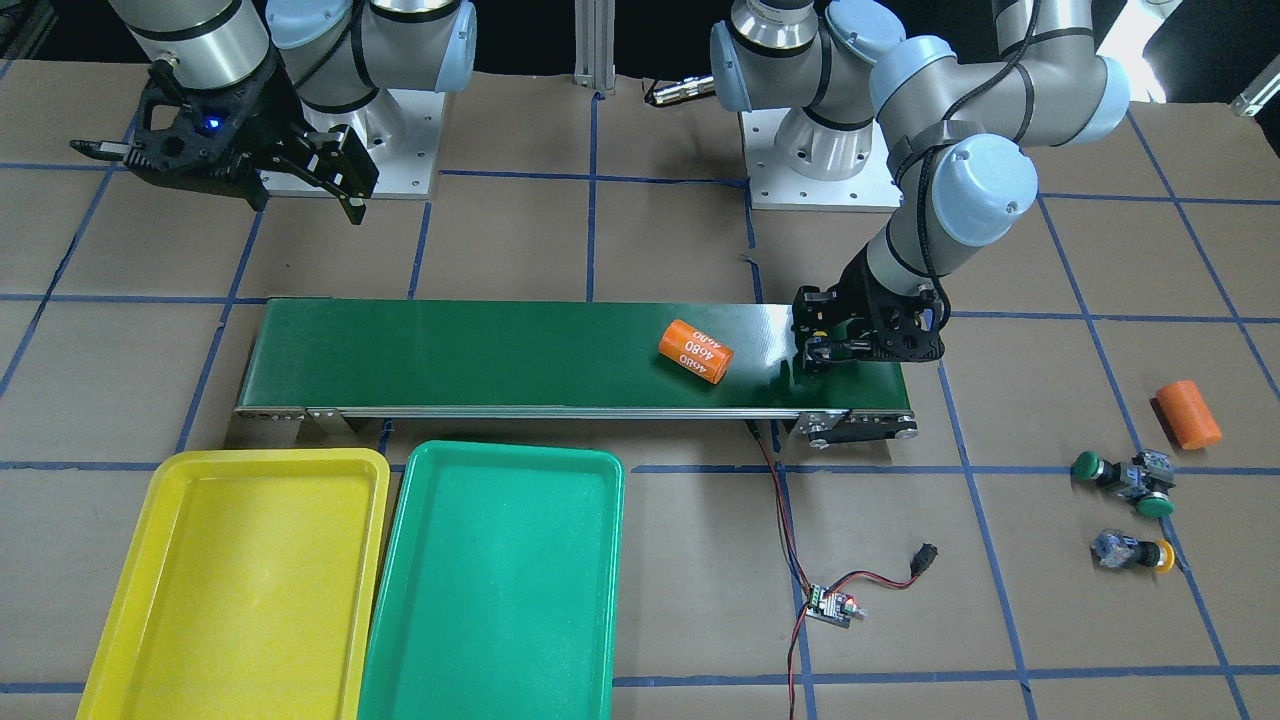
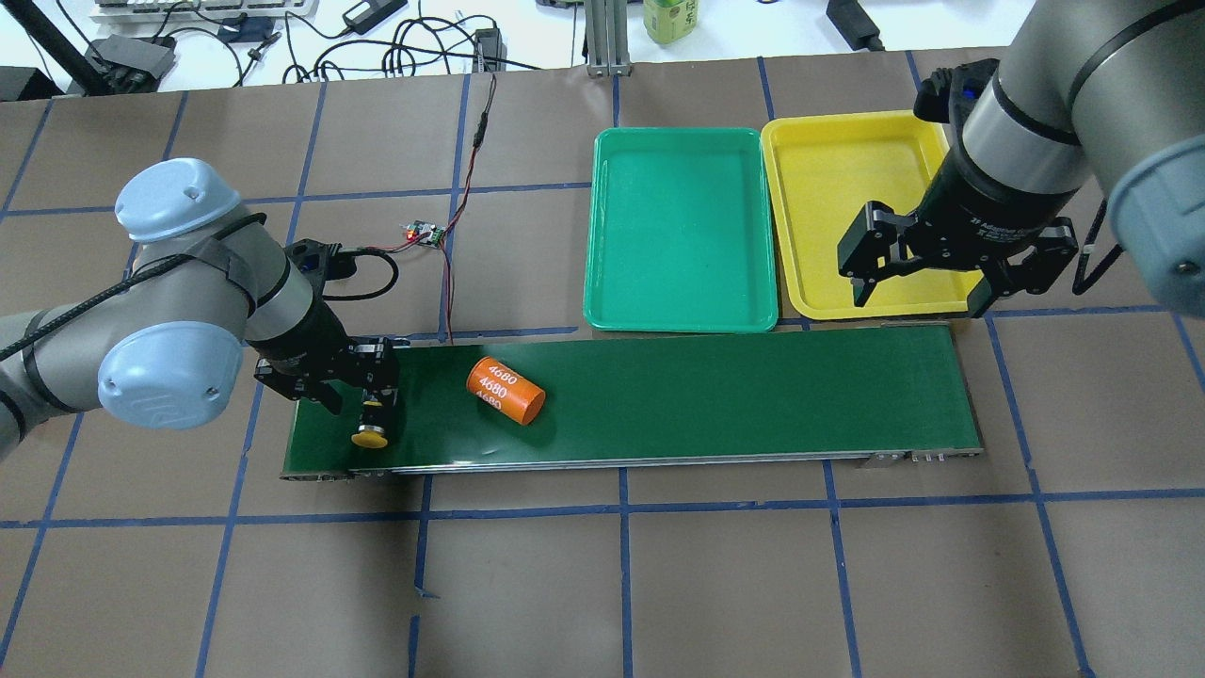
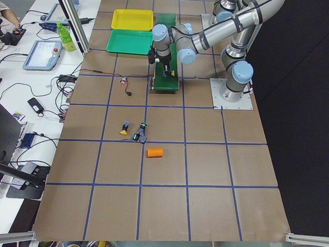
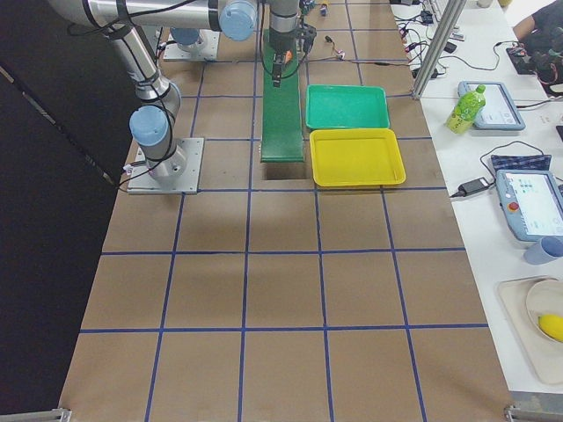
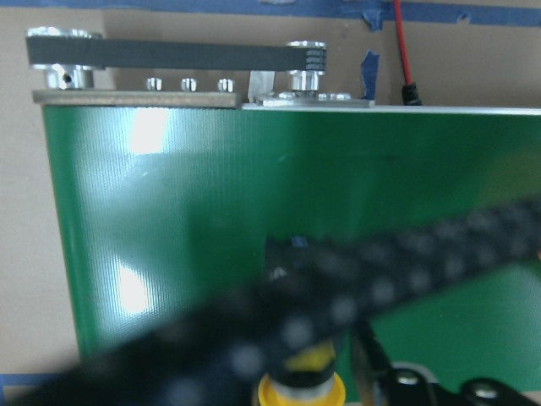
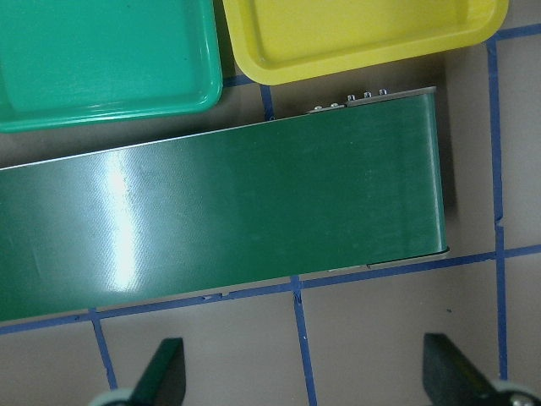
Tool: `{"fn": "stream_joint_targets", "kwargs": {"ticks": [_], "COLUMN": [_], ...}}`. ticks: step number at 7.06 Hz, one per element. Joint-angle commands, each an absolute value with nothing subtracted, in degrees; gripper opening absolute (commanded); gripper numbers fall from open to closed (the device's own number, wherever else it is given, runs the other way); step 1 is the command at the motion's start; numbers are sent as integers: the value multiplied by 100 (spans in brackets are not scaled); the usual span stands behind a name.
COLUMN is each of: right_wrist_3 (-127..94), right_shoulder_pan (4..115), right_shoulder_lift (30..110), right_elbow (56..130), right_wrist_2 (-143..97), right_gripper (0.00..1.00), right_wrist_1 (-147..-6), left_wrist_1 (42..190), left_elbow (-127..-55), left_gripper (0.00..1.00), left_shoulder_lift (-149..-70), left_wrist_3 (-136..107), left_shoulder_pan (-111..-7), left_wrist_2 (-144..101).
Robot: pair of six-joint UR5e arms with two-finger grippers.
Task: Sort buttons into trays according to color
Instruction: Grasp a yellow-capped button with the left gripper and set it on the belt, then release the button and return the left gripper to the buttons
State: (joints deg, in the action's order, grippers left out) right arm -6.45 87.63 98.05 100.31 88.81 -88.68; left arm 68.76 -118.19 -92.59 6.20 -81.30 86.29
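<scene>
A yellow button (image 2: 370, 435) lies at the left end of the conveyor belt (image 2: 715, 386). My left gripper (image 2: 362, 400) is down on the button and is opening around its dark body, with the cap (image 5: 300, 391) poking out. Two green buttons (image 1: 1087, 465) (image 1: 1157, 505) and another yellow button (image 1: 1160, 555) lie on the table past that end of the belt. My right gripper (image 2: 918, 292) hangs open and empty high up, clear of the yellow tray (image 2: 838, 207). The green tray (image 2: 678, 226) sits beside it. Nothing lies in either tray.
One orange cylinder (image 2: 506, 391) lies on the belt near the left gripper, and another (image 1: 1188, 413) on the table by the loose buttons. A small circuit board (image 1: 830, 605) with red and black wires sits in front of the belt.
</scene>
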Motion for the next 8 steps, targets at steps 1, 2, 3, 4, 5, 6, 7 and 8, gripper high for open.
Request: {"fn": "stream_joint_targets", "kwargs": {"ticks": [1,2,3,4,5,6,7,8], "right_wrist_3": [-642,-642,-650,-659,-642,-659,-642,-659], "right_shoulder_pan": [8763,8763,8763,8763,8763,8763,8763,8763], "right_shoulder_lift": [9800,9800,9800,9809,9800,9800,9809,9791], "right_elbow": [10037,10037,10046,10046,10046,10046,10046,10046], "right_wrist_2": [8895,8895,8895,8895,8895,8895,8903,8903], "right_gripper": [100,100,100,100,100,100,100,100], "right_wrist_1": [-8877,-8868,-8868,-8868,-8868,-8868,-8868,-8859], "left_wrist_1": [7186,7494,7514,7436,7418,7305,6590,6122], "left_elbow": [-11115,-10613,-10156,-9908,-9670,-9511,-9423,-9283], "left_gripper": [100,100,100,100,100,100,100,100], "left_shoulder_lift": [-9237,-9403,-9735,-10078,-10429,-10694,-11018,-11361], "left_wrist_3": [580,702,1208,2300,2720,2785,3082,3537], "left_shoulder_pan": [-8034,-7833,-7370,-6782,-6280,-6032,-5942,-5924], "left_wrist_2": [8692,8788,9355,9465,9448,9440,9466,9466]}}
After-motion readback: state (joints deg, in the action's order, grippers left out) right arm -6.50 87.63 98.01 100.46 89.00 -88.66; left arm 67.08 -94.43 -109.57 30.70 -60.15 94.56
